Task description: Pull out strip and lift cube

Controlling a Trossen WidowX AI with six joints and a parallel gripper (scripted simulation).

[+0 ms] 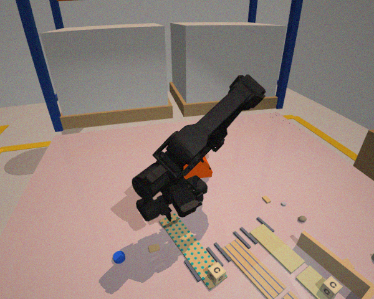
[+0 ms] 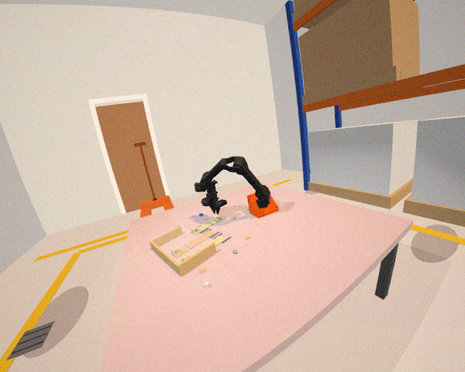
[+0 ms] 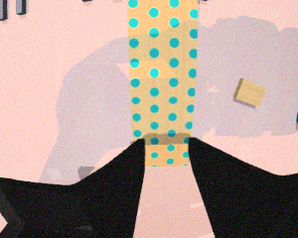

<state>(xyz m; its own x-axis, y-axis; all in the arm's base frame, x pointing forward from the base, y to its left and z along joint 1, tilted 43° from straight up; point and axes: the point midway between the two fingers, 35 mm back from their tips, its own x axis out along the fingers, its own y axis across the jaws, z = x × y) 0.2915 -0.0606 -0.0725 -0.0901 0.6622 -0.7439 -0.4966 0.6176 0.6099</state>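
A strip with teal dots (image 1: 197,254) (image 3: 164,106) looks like one piece and carries a cube marked C (image 1: 217,271) (image 2: 194,230) at its far end from the arm. A striped strip (image 1: 253,265) (image 2: 199,240) has a gap before a second piece. A plain olive strip (image 1: 275,246) is also split by a gap; its outer piece (image 1: 309,279) bears another C cube (image 1: 331,286). My gripper (image 1: 171,219) (image 2: 216,211) (image 3: 167,145) is partly open and empty, pointing down over the dotted strip's near end, with a fingertip at either side of it in the wrist view.
Wooden walls (image 1: 338,265) (image 2: 167,260) enclose the strips' outer ends. Short grey bars (image 1: 192,270) (image 1: 222,251) stand between the strips. A blue disc (image 1: 118,256) and a tan block (image 1: 154,248) (image 3: 249,92) lie beside the dotted strip. A brown pebble (image 1: 302,218) and small blocks lie on the other side.
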